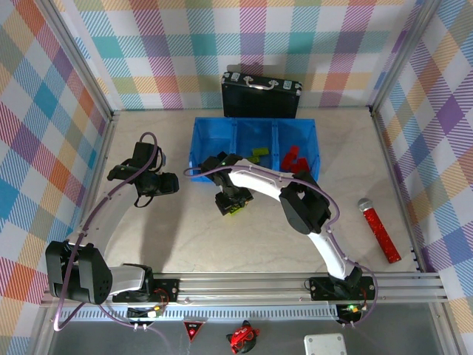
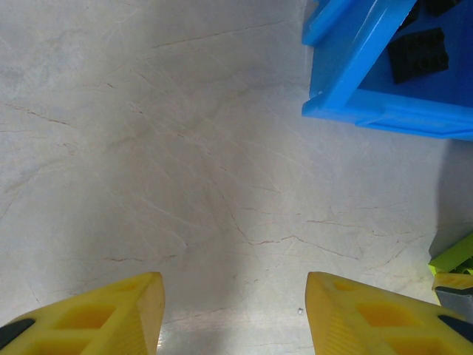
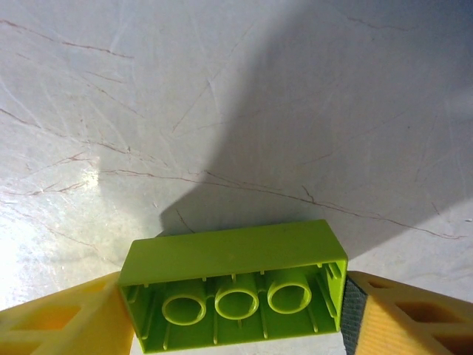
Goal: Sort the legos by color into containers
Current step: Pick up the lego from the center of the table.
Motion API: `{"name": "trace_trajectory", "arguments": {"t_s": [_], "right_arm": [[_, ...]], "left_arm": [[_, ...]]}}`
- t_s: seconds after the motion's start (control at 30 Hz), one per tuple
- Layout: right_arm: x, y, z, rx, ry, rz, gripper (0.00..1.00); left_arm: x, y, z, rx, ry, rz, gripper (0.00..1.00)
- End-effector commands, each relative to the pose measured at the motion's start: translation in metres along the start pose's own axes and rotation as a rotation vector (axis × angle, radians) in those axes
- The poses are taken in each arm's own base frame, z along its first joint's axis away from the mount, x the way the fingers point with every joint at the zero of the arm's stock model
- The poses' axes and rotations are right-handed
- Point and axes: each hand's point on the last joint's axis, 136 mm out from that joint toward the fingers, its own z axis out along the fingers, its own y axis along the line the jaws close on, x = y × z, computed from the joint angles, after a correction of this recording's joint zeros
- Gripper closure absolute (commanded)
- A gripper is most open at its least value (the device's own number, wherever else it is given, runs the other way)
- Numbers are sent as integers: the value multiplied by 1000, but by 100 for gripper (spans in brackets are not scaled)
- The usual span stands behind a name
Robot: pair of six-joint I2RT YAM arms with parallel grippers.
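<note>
My right gripper (image 1: pixel 230 208) (image 3: pixel 235 314) is shut on a lime-green lego (image 3: pixel 233 270) (image 1: pixel 236 210), gripped end to end with its hollow underside facing the camera, low over the table just in front of the containers. The containers are one blue bin (image 1: pixel 194 145) (image 2: pixel 369 111) of three joined compartments. Black legos (image 2: pixel 417 53) lie in its left one, green legos (image 1: pixel 259 155) in the middle, red legos (image 1: pixel 294 157) in the right. My left gripper (image 1: pixel 171 183) (image 2: pixel 235 310) hovers open over bare table left of the bin, nothing between its yellow fingers (image 2: pixel 118 314).
A black case (image 1: pixel 260 96) with a metal handle stands behind the bin. A long red glittery stick (image 1: pixel 378 229) lies at the right. Plaid walls and metal posts enclose the table. The held green brick (image 2: pixel 454 255) shows at the right edge of the left wrist view.
</note>
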Motion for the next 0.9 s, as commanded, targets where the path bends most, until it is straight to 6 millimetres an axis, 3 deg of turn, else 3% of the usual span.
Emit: {"name": "trace_trajectory", "arguments": {"t_s": [0.0,0.37,0.87], "right_arm": [[1,1,-6,3,0,2,31],[-9,-13,-43,-12,-90,86,31],[-40,-66,-78,-10,-168,200,32]], "left_arm": [[-5,6,-7,-11,-29,5,47],[-5,6,-7,-9,-29,5,47],[-6,7,-9,-9,-31,0,47]]}}
